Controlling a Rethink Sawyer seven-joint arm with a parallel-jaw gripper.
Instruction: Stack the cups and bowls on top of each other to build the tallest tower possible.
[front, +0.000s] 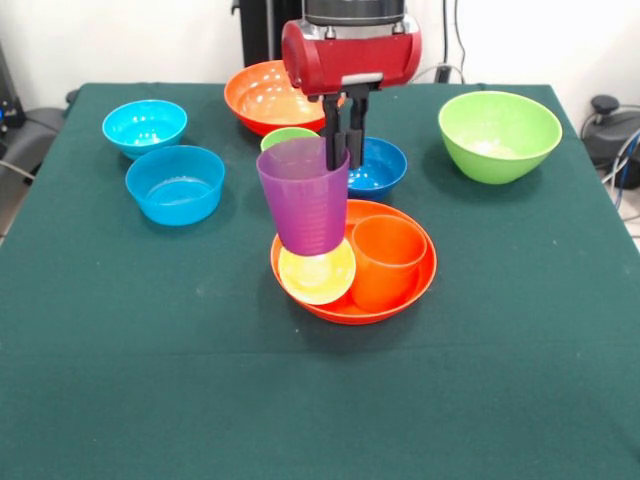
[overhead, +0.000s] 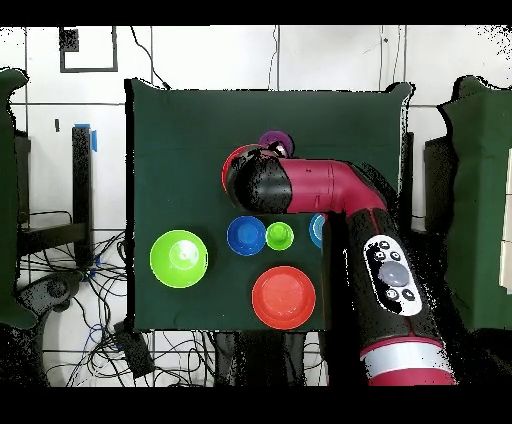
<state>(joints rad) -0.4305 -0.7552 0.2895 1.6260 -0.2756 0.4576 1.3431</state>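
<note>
No writing readable; jaws (front: 340, 150) clenched on the purple cup's (front: 304, 196) rim.

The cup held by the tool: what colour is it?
Purple: the cup shows best in the front view, gripped at its rim above the yellow one.

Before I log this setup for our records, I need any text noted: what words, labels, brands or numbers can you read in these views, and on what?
No readable text in either view.
Arm panel: a grey oval with round buttons; any markings are too small to read.
Cups and bowls, such as the purple cup held by the tool: plain plastic, no labels showing.
Green tablecloth: no print.
</note>
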